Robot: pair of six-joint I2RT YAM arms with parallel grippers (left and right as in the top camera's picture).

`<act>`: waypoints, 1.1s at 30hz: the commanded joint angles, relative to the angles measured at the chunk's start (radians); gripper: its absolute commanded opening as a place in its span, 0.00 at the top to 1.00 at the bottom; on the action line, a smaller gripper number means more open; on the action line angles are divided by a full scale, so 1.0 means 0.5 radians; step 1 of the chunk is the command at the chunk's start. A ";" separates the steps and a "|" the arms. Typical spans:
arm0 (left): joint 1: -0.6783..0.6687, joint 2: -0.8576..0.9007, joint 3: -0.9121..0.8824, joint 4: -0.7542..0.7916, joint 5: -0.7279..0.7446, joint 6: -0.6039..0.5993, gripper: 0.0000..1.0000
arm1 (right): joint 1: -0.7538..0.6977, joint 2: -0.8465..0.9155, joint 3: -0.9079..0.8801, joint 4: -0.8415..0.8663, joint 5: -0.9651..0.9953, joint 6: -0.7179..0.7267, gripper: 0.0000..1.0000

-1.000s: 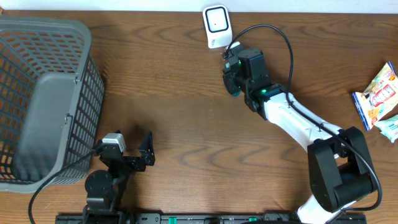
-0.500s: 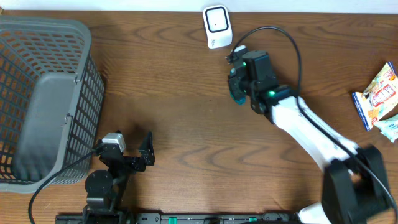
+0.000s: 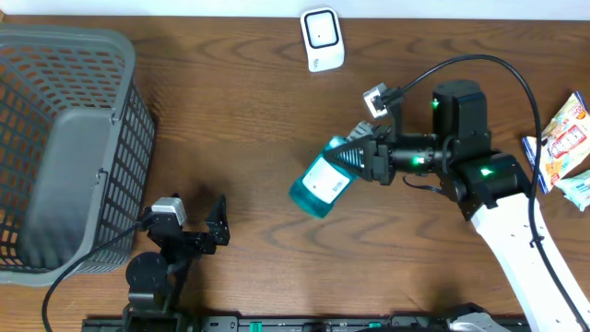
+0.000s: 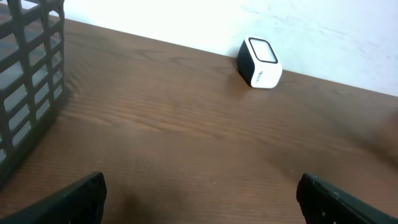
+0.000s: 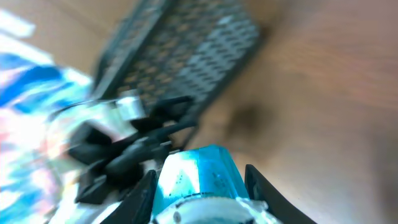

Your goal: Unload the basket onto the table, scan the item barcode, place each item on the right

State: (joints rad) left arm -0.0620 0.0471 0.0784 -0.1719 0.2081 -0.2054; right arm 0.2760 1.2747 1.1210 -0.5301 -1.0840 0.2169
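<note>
One bottle clamped, one gripper spread wide

One grey plastic basket (image 3: 74,138), an open lattice with a solid floor, sits at 9 o'clock on the wood-grain table (image 3: 240,120). At 7 o'clock the left gripper (image 3: 195,224) has its jaws spread wide, with nothing between them. One scanner (image 3: 322,39), a rounded white box with a framed grey face, stands at 12 o'clock. One bottle (image 3: 321,183), translucent teal with a white label, is held slantwise just right of centre. Its base points toward 7 o'clock, and the right gripper (image 3: 358,159) clamps its top end. Two glossy packets (image 3: 560,138) lie at 3 o'clock.

The left wrist view adds the scanner's dark side and slanted face. The right wrist view is blurred but shows the teal bottle pinched between two dark fingers (image 5: 142,196), with the basket beyond.
</note>
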 commanded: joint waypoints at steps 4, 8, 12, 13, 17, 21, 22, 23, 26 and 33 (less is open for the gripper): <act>-0.006 -0.006 -0.035 -0.042 0.025 0.025 0.02 | -0.008 -0.021 0.031 -0.040 -0.472 0.057 0.98; -0.006 -0.006 -0.035 -0.043 0.025 0.025 0.02 | 0.005 -0.021 0.030 -0.085 -0.052 -0.063 0.96; -0.006 -0.006 -0.035 -0.042 0.025 0.025 0.02 | 0.056 -0.021 0.030 -0.185 1.009 -0.060 0.99; -0.006 -0.006 -0.035 -0.043 0.025 0.025 0.02 | 0.076 -0.017 0.030 -0.188 1.194 -0.060 0.99; -0.006 -0.006 -0.035 -0.042 0.025 0.025 0.02 | 0.138 0.017 0.030 -0.111 1.669 -0.062 0.98; -0.006 -0.006 -0.035 -0.042 0.026 0.025 0.02 | 0.153 0.095 0.034 0.037 1.943 -0.116 0.99; -0.006 -0.006 -0.035 -0.043 0.026 0.025 0.02 | 0.153 0.134 0.046 0.089 2.016 -0.116 0.99; -0.006 -0.006 -0.035 -0.043 0.026 0.026 0.02 | 0.154 0.186 0.073 0.140 2.091 -0.117 0.99; -0.006 -0.006 -0.035 -0.042 0.026 0.025 0.02 | 0.159 0.352 0.257 0.151 2.175 -0.188 0.99; -0.006 -0.006 -0.035 -0.043 0.025 0.025 0.01 | 0.251 0.982 1.057 -0.108 2.860 -0.417 0.99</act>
State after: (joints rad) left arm -0.0620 0.0486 0.0784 -0.1722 0.2077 -0.2054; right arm 0.3721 1.6794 1.4910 -0.5701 0.1272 0.0879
